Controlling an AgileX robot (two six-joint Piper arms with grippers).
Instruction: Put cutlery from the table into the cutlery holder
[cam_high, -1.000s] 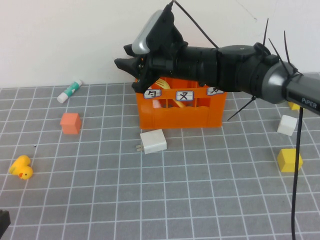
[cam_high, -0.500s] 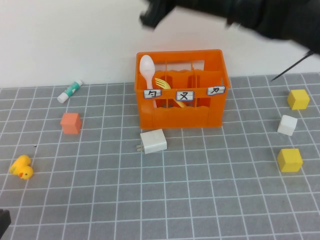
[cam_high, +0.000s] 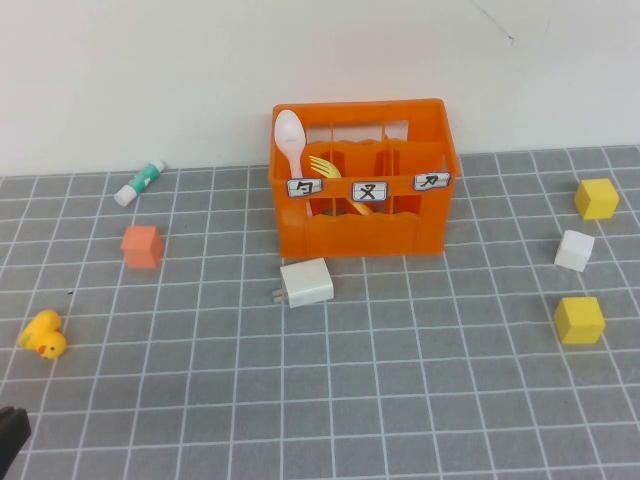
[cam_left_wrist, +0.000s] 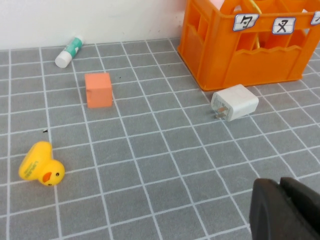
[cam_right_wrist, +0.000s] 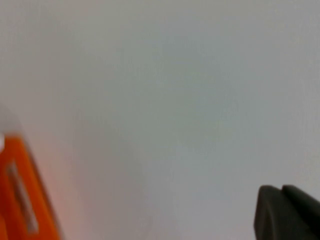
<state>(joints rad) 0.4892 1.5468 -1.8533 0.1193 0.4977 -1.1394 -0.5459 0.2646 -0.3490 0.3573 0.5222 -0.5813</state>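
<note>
The orange cutlery holder (cam_high: 370, 235) stands at the back middle of the grey table (cam_high: 400, 380). The white spoon (cam_high: 290, 135) stands upright in its left compartment. The yellow fork (cam_high: 328, 170) leans in the middle compartment. My left gripper (cam_left_wrist: 280, 182) is shut and empty, high over the table's near left; only a dark corner of that arm (cam_high: 8, 435) shows in the high view. My right gripper (cam_right_wrist: 281, 190) is shut and empty, facing the white wall with a crate edge (cam_right_wrist: 20, 190) beside it; it is out of the high view.
A white charger plug (cam_high: 307, 282) lies just in front of the crate. To the left are a salmon cube (cam_high: 141, 246), a yellow duck (cam_high: 43, 335) and a green-and-white tube (cam_high: 139, 181). At the right are two yellow cubes (cam_high: 596, 198) (cam_high: 579, 320) and a white cube (cam_high: 574, 250).
My right arm was over the crate's left compartment, then rose and left the high view. The spoon now stands in the crate.
</note>
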